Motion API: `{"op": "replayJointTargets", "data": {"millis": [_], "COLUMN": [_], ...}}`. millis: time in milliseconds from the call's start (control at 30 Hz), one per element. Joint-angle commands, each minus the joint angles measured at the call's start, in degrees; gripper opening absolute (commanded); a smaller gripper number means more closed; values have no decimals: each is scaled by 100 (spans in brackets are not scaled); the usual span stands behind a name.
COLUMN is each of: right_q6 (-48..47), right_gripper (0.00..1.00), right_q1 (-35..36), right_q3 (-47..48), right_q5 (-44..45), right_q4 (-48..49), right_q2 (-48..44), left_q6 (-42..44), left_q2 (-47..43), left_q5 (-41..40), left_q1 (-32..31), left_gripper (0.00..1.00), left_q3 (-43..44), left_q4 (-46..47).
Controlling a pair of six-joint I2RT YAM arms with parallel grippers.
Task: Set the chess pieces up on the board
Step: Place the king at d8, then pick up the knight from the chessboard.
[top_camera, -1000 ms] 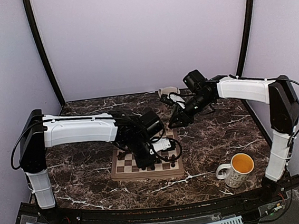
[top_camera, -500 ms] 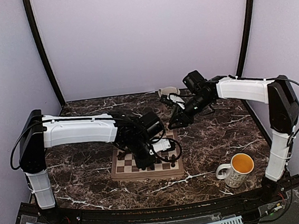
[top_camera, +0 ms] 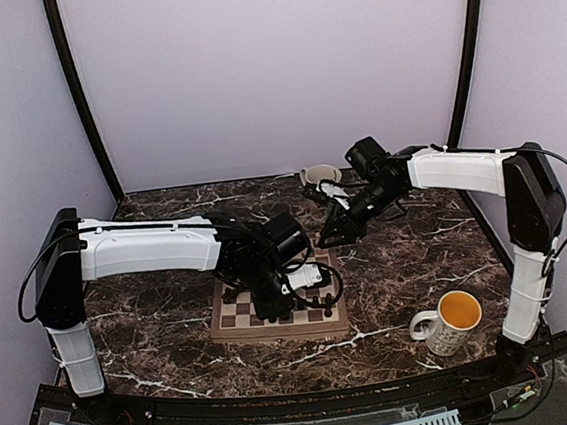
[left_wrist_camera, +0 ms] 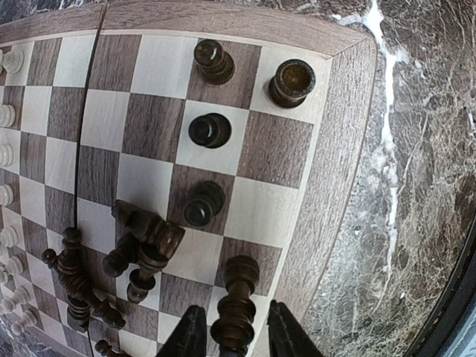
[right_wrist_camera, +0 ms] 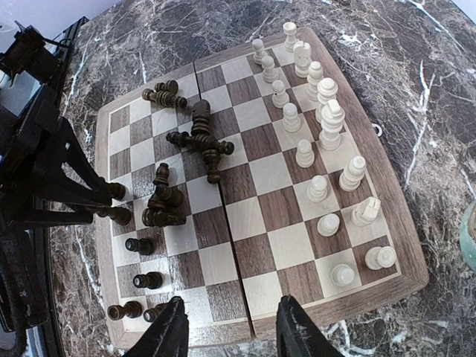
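White is looking finished. In the right wrist view, the white pieces [right_wrist_camera: 332, 123] are standing in two tidy ranks along the 3 o'clock side of the board [right_wrist_camera: 388, 199], and every square of those ranks is seemingly filled.

Dark is lagging well behind. Only a handful of dark pieces [left_wrist_camera: 210, 130] are standing upright on the squares at the 9 o'clock side. The rest are lying toppled in a heap [right_wrist_camera: 201, 141] sprawling from the middle of the board out toward 10 o'clock.

The left end effector [left_wrist_camera: 236, 338] is working low over that dark side. Its fingers are spread to either side of one upright dark piece [left_wrist_camera: 235, 294] at 6 o'clock in its own camera. A sliver of gap is showing on both sides, so it appears to be bracketing the piece rather than pinching it.

The right end effector [right_wrist_camera: 232, 327] is hovering above the board's edge, at about 1 o'clock of the board from the top camera. Its fingers are spread and nothing is sitting between them.

By the look of it, the job is running a little past halfway. What remains is lifting each fallen dark piece out of the heap and standing it on dark's two ranks. The board itself is sitting between the arms on the counter [right_wrist_camera: 446, 89], with a mug [top_camera: 445, 325] off at 4 o'clock.
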Motion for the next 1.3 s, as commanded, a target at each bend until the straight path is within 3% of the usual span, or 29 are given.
{"op": "replayJointTargets", "data": {"millis": [0, 367, 533, 700, 800, 1267], "right_q6": [48, 37, -11, -47, -19, -3], "right_gripper": [41, 42, 42, 42, 42, 42], "right_q1": [-35, -38, -52, -132, -206, -296], "right_q3": [118, 116, 116, 46, 11, -107], "right_q5": [-118, -105, -98, -110, -110, -133], "right_q4": [8, -4, -36, -9, 29, 127], "right_q2": [74, 19, -22, -135, -180, -261], "left_q6": [-3, -468, -1217, -1903, -2120, -2174], "left_q2": [-228, -502, 23, 384, 511, 1072], "left_q5": [49, -202, -313, 243, 666, 1015], "left_q1": [-27, 46, 238, 587, 709, 729], "left_gripper": [33, 40, 25, 17, 16, 20], "left_q3": [2, 667, 1436, 1742, 1780, 1754], "left_q4": [-104, -331, -798, -1038, -1060, -1103]}}
